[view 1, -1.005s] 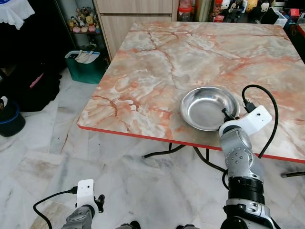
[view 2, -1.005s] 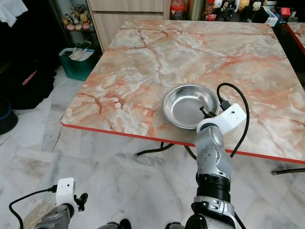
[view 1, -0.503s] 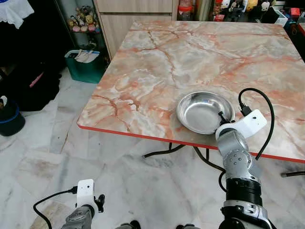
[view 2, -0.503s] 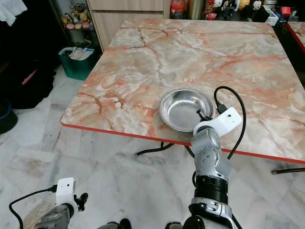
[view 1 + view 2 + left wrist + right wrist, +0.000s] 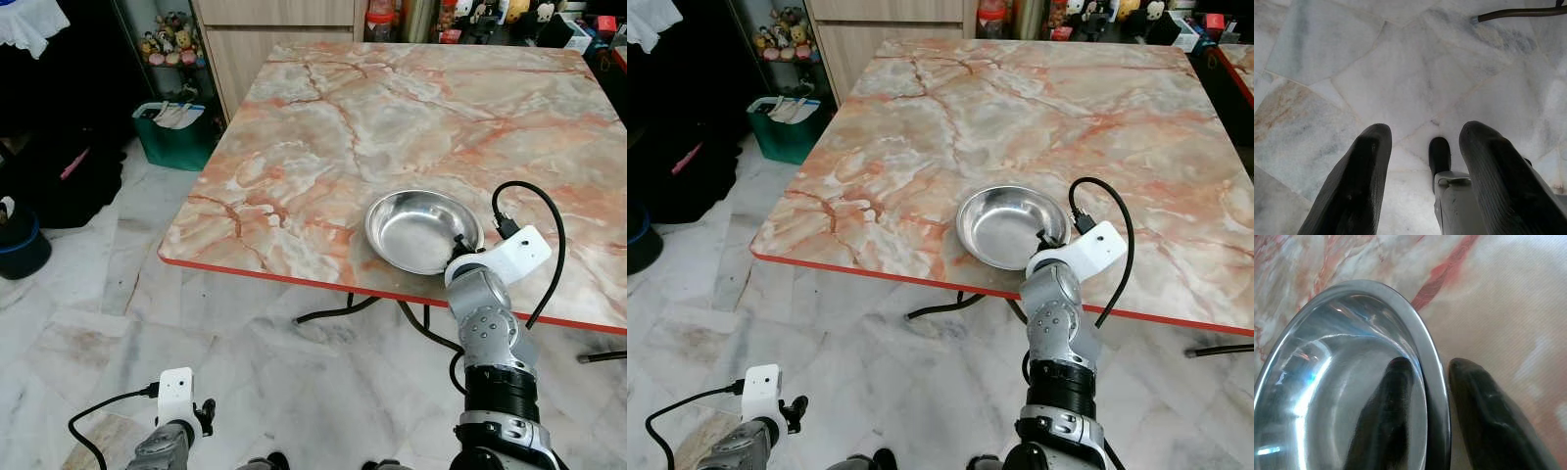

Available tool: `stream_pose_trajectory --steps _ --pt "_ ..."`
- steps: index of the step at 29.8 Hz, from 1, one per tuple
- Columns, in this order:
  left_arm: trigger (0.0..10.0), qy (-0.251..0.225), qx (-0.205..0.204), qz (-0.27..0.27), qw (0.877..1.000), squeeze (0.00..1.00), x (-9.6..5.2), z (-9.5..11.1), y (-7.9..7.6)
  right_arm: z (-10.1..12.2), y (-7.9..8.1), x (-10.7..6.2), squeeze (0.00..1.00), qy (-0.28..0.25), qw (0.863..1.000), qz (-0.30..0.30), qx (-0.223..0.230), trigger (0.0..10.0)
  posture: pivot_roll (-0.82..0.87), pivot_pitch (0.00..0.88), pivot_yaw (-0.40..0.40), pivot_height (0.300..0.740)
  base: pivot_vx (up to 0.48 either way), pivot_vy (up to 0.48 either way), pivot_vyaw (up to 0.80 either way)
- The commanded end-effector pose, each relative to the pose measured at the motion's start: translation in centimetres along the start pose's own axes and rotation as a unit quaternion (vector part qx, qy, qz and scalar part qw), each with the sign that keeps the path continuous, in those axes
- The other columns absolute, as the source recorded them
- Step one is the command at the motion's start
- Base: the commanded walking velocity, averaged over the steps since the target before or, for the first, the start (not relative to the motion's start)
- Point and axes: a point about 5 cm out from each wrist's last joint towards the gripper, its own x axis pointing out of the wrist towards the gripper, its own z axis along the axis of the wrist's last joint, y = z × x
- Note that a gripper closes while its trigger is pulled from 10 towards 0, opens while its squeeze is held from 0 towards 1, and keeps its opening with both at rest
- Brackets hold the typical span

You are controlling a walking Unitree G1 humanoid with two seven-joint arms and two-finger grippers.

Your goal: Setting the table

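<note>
Marble-patterned, the pink-and-grey square table (image 5: pixel 392 108) with its red edge carries a round shiny steel bowl (image 5: pixel 416 227) near its front edge. Over the last second the bowl has slid slightly leftward and nearer that edge, so it seems placement is being adjusted. Right hand (image 5: pixel 1422 401) pinches the bowl's rim, one finger inside, one outside. Left hand (image 5: pixel 1422 171) hangs open above the floor.
</note>
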Motion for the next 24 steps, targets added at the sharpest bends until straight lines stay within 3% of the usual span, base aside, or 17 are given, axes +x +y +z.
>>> stream_pose_trajectory --steps 1,15,16,24 --pt "10.0 0.006 0.000 0.010 1.000 0.00 -0.2 -0.4 0.6 0.5 0.0 -0.2 1.00 -0.013 1.000 -0.001 0.006 10.0 -0.05 0.149 0.056 0.740 0.000 0.000 0.00" --pt "10.0 0.005 -0.002 0.013 1.000 0.00 -0.2 -0.4 0.8 0.7 0.6 -0.4 1.00 -0.023 1.000 0.011 -0.005 10.0 -0.05 0.148 0.056 0.740 0.000 0.000 0.00" --pt "10.0 0.005 -0.002 0.013 1.000 0.00 -0.2 -0.4 0.8 0.9 1.0 -0.5 0.00 -0.032 0.999 0.024 -0.011 10.0 -0.05 0.148 0.057 0.740 0.000 0.000 0.00" --pt "10.0 0.004 -0.004 0.013 1.000 0.00 -0.2 -0.5 0.8 2.5 3.2 -1.7 0.00 -0.121 0.982 0.088 -0.116 10.0 -0.05 0.148 0.056 0.740 0.000 0.000 0.00"
